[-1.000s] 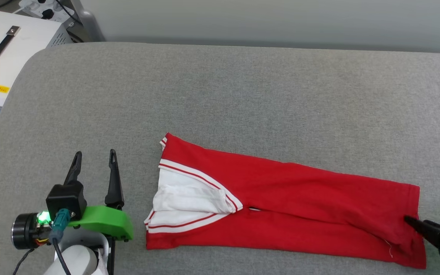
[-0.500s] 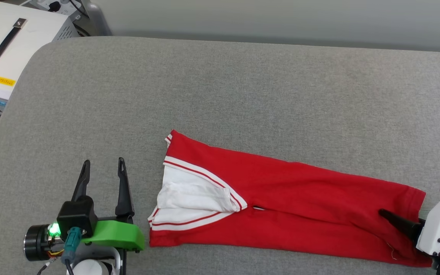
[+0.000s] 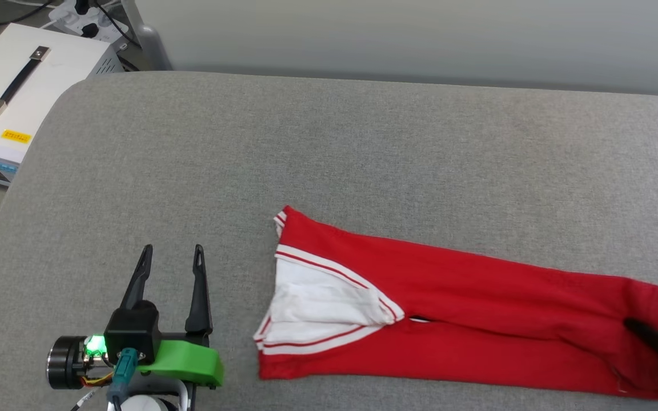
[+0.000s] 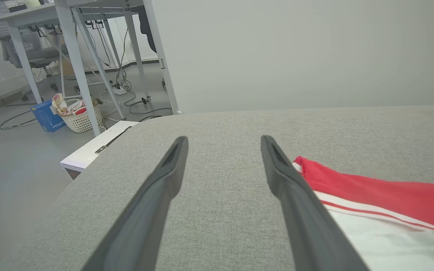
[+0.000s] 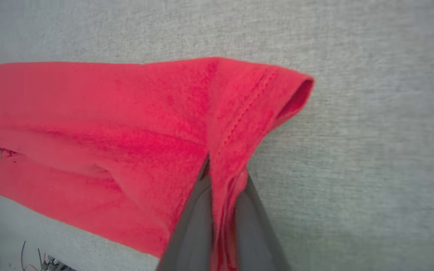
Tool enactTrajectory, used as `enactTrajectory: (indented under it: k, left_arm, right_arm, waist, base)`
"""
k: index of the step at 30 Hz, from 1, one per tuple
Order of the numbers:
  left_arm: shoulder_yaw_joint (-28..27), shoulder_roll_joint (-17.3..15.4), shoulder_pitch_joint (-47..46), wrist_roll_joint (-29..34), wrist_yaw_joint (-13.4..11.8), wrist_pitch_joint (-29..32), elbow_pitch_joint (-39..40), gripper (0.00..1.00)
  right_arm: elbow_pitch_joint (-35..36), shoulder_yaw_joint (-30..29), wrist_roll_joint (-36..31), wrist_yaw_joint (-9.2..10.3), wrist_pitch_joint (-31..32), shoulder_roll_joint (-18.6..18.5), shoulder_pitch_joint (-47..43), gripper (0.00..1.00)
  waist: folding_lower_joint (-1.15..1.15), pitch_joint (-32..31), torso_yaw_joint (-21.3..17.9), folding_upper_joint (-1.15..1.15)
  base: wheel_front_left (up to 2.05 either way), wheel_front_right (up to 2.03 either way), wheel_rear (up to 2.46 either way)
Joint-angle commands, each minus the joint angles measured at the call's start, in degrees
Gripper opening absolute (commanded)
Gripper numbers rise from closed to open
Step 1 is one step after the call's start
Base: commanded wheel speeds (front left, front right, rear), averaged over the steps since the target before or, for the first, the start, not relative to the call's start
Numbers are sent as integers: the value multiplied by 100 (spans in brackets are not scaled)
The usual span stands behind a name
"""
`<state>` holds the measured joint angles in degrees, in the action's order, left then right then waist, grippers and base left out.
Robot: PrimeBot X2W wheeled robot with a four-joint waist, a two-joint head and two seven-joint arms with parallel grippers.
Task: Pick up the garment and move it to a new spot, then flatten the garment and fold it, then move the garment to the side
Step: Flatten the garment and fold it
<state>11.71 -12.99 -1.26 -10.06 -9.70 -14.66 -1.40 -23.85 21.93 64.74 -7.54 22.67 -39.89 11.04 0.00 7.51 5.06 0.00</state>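
Your right gripper (image 5: 224, 171) pinches the garment (image 3: 477, 297) by its hem; your left gripper (image 3: 172, 252) is wide open, empty. The basket (image 4: 80, 119) holds colourful things.

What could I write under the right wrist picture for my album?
The right gripper pinches the stitched edge of the red garment lying on the grey cushion.

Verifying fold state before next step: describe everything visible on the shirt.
The shirt is red knit cloth, folded lengthwise into a long narrow strip, lying flat and slightly slanted on the grey pad. At its left end a white sleeve with red-and-white striped trim lies on top. At its right end the right gripper is shut on a pinched ridge of the stitched hem. The open left gripper stands beside the sleeve end, not touching.
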Motion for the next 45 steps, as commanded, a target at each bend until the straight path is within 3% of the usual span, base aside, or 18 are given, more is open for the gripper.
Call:
enactTrajectory:
  k: [1, 5, 11, 15, 21, 26, 31, 38, 45]
  left_arm:
    - [-38, 48, 89, 68, 62, -33, -30, 100]
    - [-113, 119, 95, 171, 179, -34, -94, 100]
    - [-247, 228, 159, 274, 299, -34, -158, 100]
    - [-345, 271, 243, 336, 358, -34, -184, 100]
    - [-445, 344, 302, 418, 443, -34, -229, 100]
    - [-473, 427, 227, 496, 517, -34, -253, 100]
    - [-480, 503, 81, 564, 589, -34, -289, 100]
    - [-489, 595, -133, 635, 680, -34, -361, 100]
    - [-535, 661, -259, 686, 727, -34, -408, 100]
  right_arm:
    - [-103, -105, 10, 5, -47, -209, 49, 0]
    - [-344, -209, -76, 5, -48, -602, 58, 0]
    - [-447, -130, -137, 5, 297, -849, 129, 0]
    - [-82, -34, -106, 5, 536, -835, 190, 0]
    - [1040, 97, 112, 5, 900, -672, 181, 0]
    - [1871, 226, 210, 5, 1287, -331, 306, 0]
    - [2185, 523, -33, 5, 1643, 177, 701, 0]
    - [2045, 1187, -386, 5, 1906, 957, 1476, 0]
    - [1447, 1771, -548, 5, 1771, 1624, 2177, 0]
  waist:
    - [0, -38, -11, 0]
    - [0, -79, -37, 0]
    - [0, -166, -105, 0]
    - [0, -241, -182, 0]
    - [0, -254, -215, 0]
    - [0, -134, -163, 0]
    - [0, 35, -81, 0]
    - [0, 254, 42, 0]
    - [0, 439, 115, 0]
  base:
    - [0, 0, 0]
    - [0, 0, 0]
    - [0, 0, 0]
    - [0, 0, 0]
    - [0, 0, 0]
    - [0, 0, 0]
    - [0, 0, 0]
    - [0, 0, 0]
    - [0, 0, 0]
